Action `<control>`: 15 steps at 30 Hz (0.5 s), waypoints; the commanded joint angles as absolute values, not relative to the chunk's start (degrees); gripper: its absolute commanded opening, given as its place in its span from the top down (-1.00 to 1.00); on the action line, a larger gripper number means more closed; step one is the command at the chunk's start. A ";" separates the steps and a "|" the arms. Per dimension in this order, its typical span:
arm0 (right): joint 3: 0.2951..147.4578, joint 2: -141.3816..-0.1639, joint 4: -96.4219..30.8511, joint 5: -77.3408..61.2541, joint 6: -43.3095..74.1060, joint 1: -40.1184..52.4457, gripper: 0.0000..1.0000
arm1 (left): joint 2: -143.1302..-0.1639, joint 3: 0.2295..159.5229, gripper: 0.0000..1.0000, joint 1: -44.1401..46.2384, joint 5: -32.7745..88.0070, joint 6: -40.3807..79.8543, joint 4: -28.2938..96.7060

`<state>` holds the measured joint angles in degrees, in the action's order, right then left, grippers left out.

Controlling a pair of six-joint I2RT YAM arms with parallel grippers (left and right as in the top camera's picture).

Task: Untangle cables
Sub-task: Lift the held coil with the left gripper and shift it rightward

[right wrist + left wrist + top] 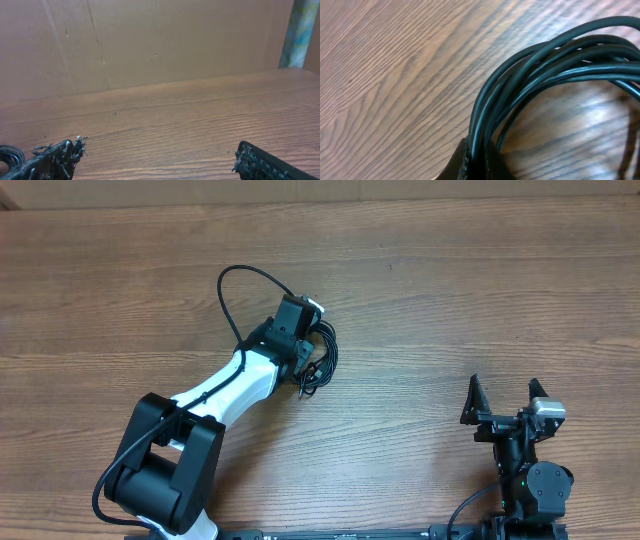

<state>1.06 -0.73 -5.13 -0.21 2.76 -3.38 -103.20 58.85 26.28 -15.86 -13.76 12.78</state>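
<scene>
The cables (322,358) are a small coil of thin black cord lying on the wooden table near its middle. My left gripper (306,338) reaches down onto the coil's upper left side. In the left wrist view its jaws (481,162) are shut on several strands of the cables (545,60), which arc away to the right just above the wood. My right gripper (504,392) stands far off at the front right, open, with nothing between its fingers. The right wrist view shows the right gripper (160,161) over bare wood, and a bit of black coil (9,155) at the left edge.
A thicker black wire (238,278) loops up from the left arm to its wrist. The table (450,270) is bare wood all round. A brown board wall (150,45) stands behind the table's far edge, with a greenish post (300,30) at the right.
</scene>
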 commanded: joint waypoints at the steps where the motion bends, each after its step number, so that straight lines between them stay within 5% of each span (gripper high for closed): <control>1: 0.45 -0.16 -4.84 -0.56 2.57 -3.62 -1.00 | -103.70 58.98 0.92 26.65 -11.00 -16.97 12.45; 15: 0.45 -0.16 -4.84 -0.56 2.57 -3.62 -1.00 | -91.07 59.42 0.92 26.65 7.03 -16.71 13.65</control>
